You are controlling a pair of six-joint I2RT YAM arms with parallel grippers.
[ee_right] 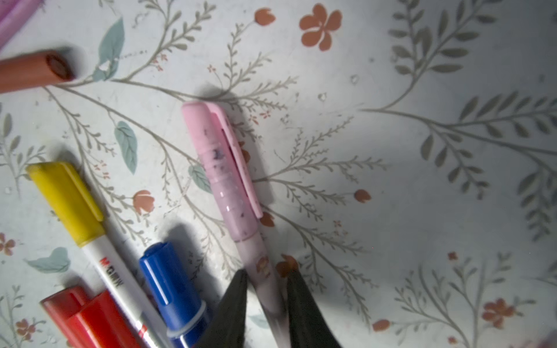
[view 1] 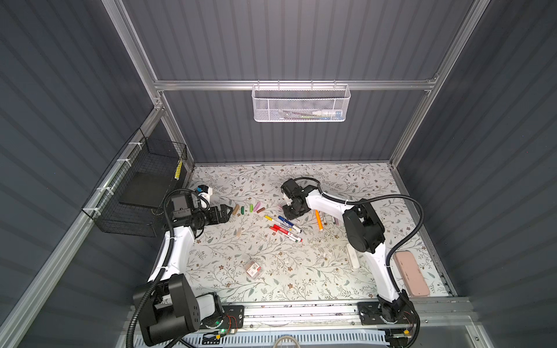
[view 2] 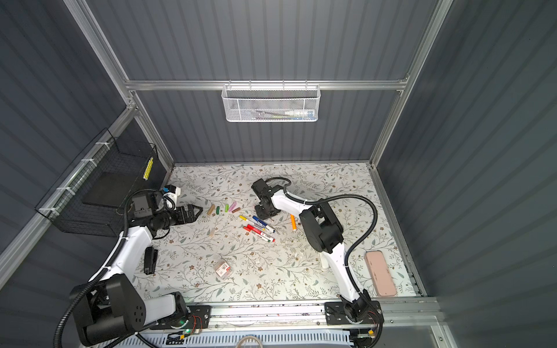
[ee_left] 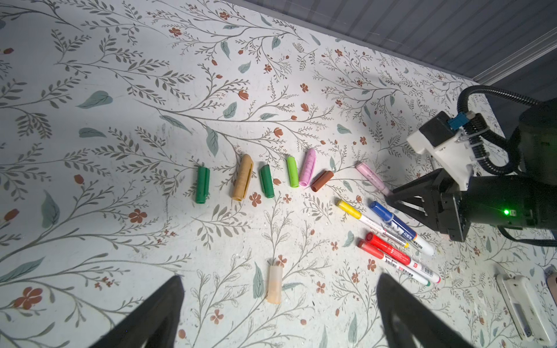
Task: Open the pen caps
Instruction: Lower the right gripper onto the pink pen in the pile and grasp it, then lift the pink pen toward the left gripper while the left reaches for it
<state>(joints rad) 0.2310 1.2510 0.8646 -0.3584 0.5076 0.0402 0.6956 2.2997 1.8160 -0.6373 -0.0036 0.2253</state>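
Six loose pen caps (ee_left: 267, 181) lie in a row on the flowery table (ee_left: 90, 241): dark green, tan, dark green, light green, pink, brown. They are short, fat little tubes.

In a top view the row sits at 3 o'clock from the left gripper (view 1: 228, 212), which is spread wide and holds nothing. A pale cap (ee_left: 275, 284) lies alone at about 6 o'clock from the row.

The right gripper (ee_right: 266, 278) is closing around the pink pen (ee_right: 259, 253) at its body, and its pink cap (ee_right: 220, 162) is on.

A yellow cap (ee_right: 67, 199), a blue cap (ee_right: 168, 280) and red caps (ee_right: 90, 316) sit on pens (ee_left: 422, 266) at 4 o'clock from the row.
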